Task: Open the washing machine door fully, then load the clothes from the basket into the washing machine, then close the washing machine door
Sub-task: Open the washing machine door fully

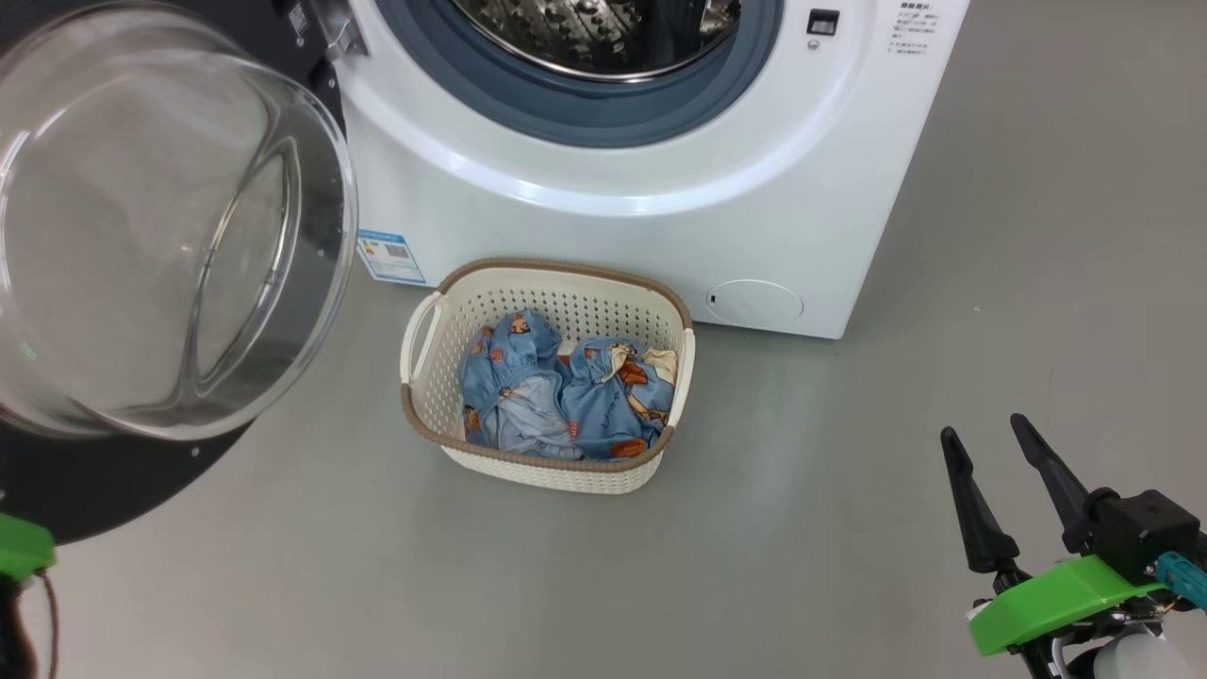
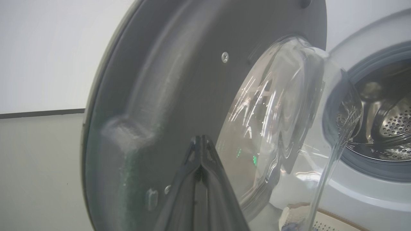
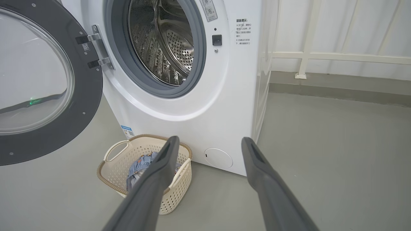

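Your head view looks down into the basket (image 1: 566,269), which sits on the floor (image 1: 849,528) just in front of the washing machine (image 1: 660,236), under its open mouth. From that angle you can see the clothes (image 1: 566,396) as separate bundles lying side by side inside the basket. The right wrist view, lower and further back, gives you what the head view cuts off: the full steel drum (image 3: 167,41), the metal hinge (image 3: 96,48) and a white railing (image 3: 321,57) beyond the machine. It also shows the washing machine door (image 3: 48,80) swung wide to the left of the opening. The left wrist view puts you close to that door's dark inner face, with the glass bowl bulging beside it.

The left gripper (image 2: 200,138) has its fingers clenched tip to tip with nothing between them. It points at the door's dark ring next to the glass, but you cannot tell whether it touches. The right gripper (image 1: 983,426) hangs released and empty over bare floor, well apart from the basket.

Count it up:
- one machine, one door and one basket with two white handles
- two blue garments
- one blue sticker (image 1: 389,256) and one round filter cap (image 1: 754,304) low on the front
- two grippers
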